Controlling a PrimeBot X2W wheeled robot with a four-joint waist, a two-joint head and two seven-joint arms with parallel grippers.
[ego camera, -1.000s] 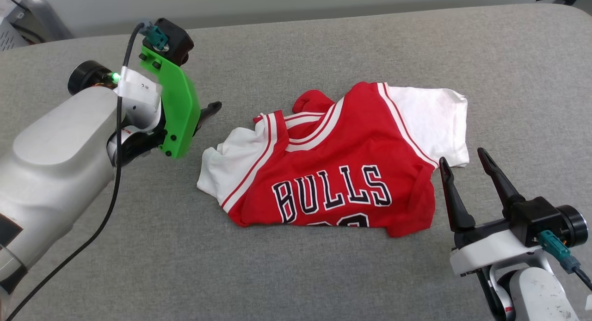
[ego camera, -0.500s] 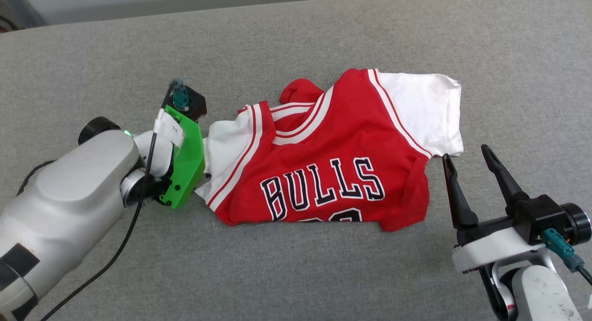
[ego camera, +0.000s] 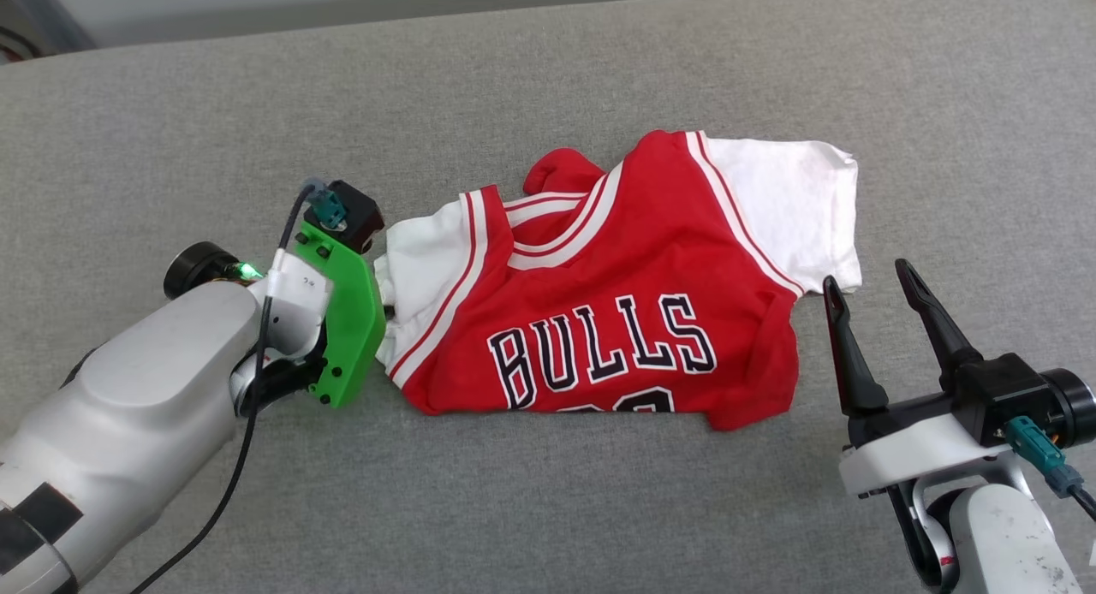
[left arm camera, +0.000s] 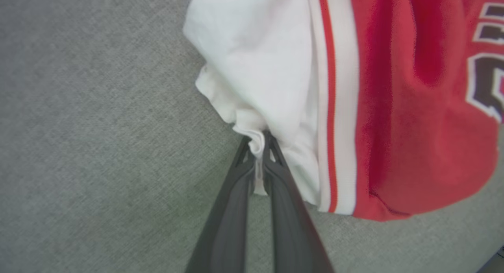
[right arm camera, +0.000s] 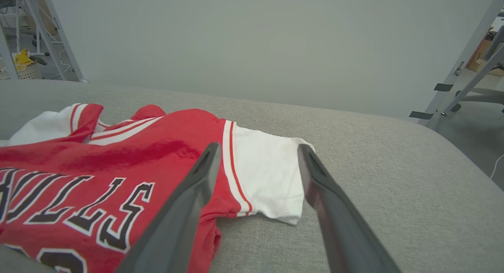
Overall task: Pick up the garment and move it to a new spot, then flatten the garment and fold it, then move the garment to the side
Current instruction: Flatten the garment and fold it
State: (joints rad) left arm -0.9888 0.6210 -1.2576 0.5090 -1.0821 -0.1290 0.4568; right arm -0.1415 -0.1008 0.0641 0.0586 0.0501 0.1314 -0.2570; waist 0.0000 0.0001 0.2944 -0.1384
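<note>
Now, left gripper (left arm camera: 258, 141): the two dark fingers are pressing together on a small bunched fold at the edge of the near sleeve (left arm camera: 256, 68), with white cloth showing between the tips.
Garment (ego camera: 616, 269): it is lying crumpled just beyond those tips, lettering facing up and the lower part tucking under. The red body is spreading away from the grip, and the far sleeve (ego camera: 788, 200) is lying at the end opposite this hand.
Step in hand: by my reading, the near sleeve is being tugged straight to flatten the shirt where it lies.
Doing it well: the pinch is catching only a thin fold, so pulling slowly is looking wise, since a quick pull is likely to be slipping the cloth out. Drawing the sleeve outward along the surface is avoiding more bunching.
Right gripper (ego camera: 865, 273): it is waiting empty with its fingers spread, just off the hem corner below the far sleeve, with the whole shirt lying between it and the left gripper.
Surface: the grey woven surface (ego camera: 548, 491) is running out flat past both hands on every side.
Room: beyond the far edge a pale wall (right arm camera: 252, 41) is rising, with metal frame legs (right arm camera: 458, 70) standing off past the right hand.
</note>
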